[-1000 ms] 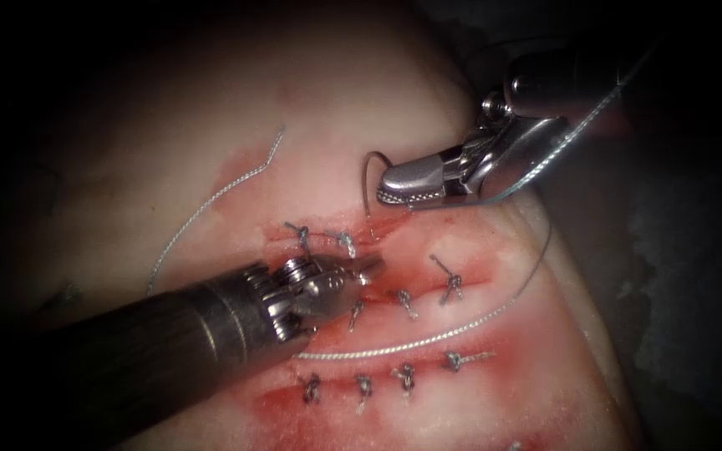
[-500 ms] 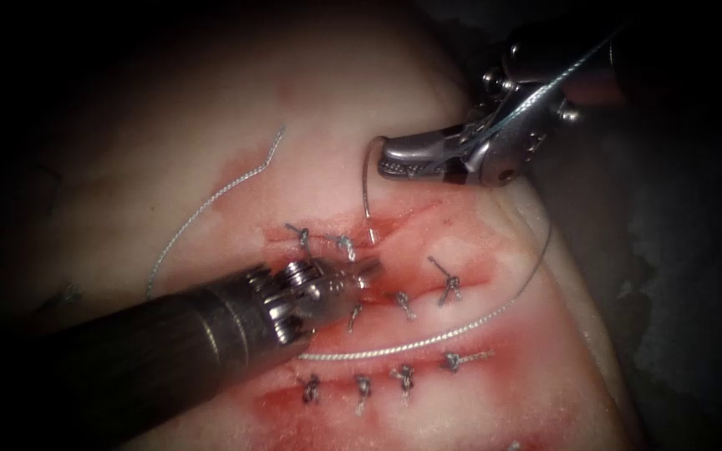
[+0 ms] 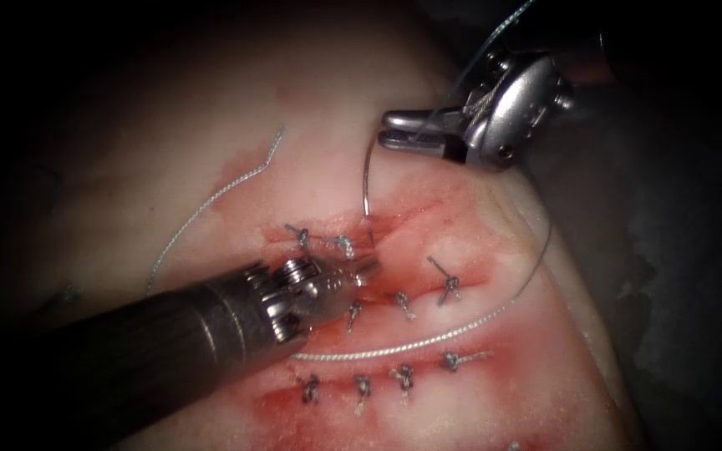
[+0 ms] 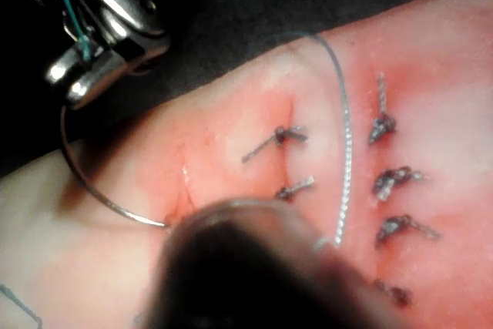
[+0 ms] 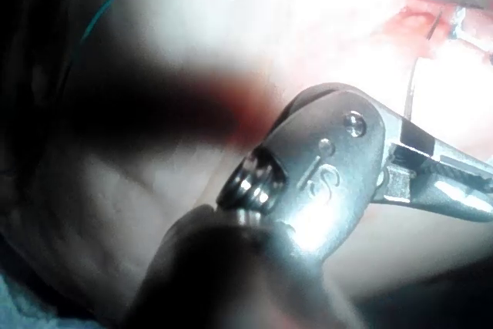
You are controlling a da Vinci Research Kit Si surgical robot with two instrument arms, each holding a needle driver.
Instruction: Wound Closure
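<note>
My right tool (image 3: 388, 132) stands above the cut's upper end, jaws shut on the curved needle (image 3: 364, 188) near its tail. The needle arcs down to the open part of the cut (image 3: 407, 217); its tip meets the tissue just above my left tool (image 3: 369, 266). In the left wrist view the needle (image 4: 92, 190) runs from the right tool (image 4: 73, 94) into the tissue. The left tool's jaws look shut, resting on the tissue beside the cut and holding nothing I can see. White thread (image 3: 428, 338) lies across the tissue between two rows of stitches.
Knotted stitches (image 3: 403, 302) line the closed cut, with a second row (image 3: 363, 386) below. A loose thread (image 3: 211, 200) lies on the tissue at left. Red fluid (image 3: 294, 409) stains the stitched area. The tissue's edge (image 3: 578, 309) drops off at right.
The right tool has risen and rolled at its wrist, carrying the needle's tail up and right. The needle tip stays at the cut. The left tool has not moved.
</note>
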